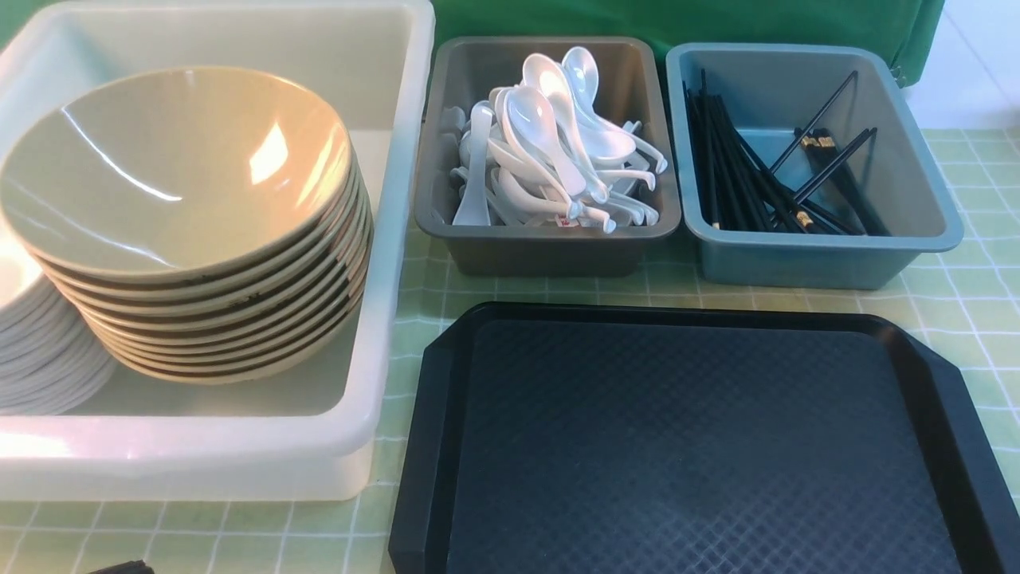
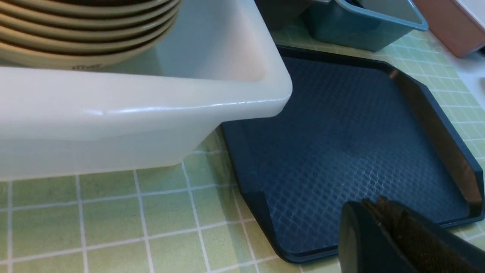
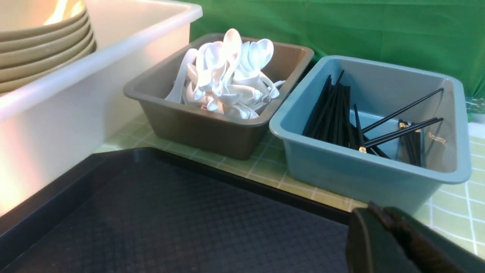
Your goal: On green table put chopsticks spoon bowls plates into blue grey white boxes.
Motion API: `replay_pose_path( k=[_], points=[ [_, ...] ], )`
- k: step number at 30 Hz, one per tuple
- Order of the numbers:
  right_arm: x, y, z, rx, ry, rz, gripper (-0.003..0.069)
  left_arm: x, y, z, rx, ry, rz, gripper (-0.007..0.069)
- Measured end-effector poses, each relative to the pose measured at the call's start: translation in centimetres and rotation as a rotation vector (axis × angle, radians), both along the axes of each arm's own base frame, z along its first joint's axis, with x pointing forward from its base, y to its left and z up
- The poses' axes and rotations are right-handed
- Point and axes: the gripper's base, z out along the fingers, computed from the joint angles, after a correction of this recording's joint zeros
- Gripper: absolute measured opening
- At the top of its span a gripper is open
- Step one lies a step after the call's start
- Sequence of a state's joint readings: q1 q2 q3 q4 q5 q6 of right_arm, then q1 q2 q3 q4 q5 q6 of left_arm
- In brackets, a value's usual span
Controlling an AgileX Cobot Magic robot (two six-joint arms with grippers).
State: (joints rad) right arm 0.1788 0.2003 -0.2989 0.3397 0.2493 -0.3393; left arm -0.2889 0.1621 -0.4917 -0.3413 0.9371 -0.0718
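Observation:
A tall stack of tan bowls [image 1: 183,175] stands in the white box [image 1: 390,239], with a stack of white plates [image 1: 32,351] beside it at the far left. Several white spoons [image 1: 550,151] fill the grey box [image 1: 550,247]. Black chopsticks [image 1: 741,175] lie in the blue box [image 1: 821,255]. My left gripper [image 2: 373,206] is shut and empty in front of the white box. Well back from the blue box [image 3: 360,174], my right gripper [image 3: 375,212] hangs shut and empty.
A black textured tray [image 1: 701,446] lies bare on the green table [image 1: 964,303], in front of the grey and blue boxes and right of the white box. A green curtain hangs behind the boxes.

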Motion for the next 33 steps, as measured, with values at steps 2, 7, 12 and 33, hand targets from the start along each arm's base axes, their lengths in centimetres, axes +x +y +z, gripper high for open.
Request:
replay_pose_path(
  k=[2,7,12,33],
  points=[
    [0.0,0.0,-0.1,-0.001,0.005,0.002,0.0025,0.0,0.0,0.0,0.000,-0.001,0.000,-0.0001],
    [0.0,0.0,-0.1,-0.003,0.013,0.005,0.0025,0.0,0.0,0.0,0.000,-0.001,0.000,-0.0001],
    [0.0,0.0,-0.2,-0.004,0.014,0.005,0.0029,0.1,0.0,-0.3,-0.004,0.004,0.002,-0.0001],
    [0.0,0.1,-0.2,-0.002,0.018,0.007,0.0047,3.6,2.7,-11.0,0.313,-0.324,0.373,-0.0001]
  ],
)
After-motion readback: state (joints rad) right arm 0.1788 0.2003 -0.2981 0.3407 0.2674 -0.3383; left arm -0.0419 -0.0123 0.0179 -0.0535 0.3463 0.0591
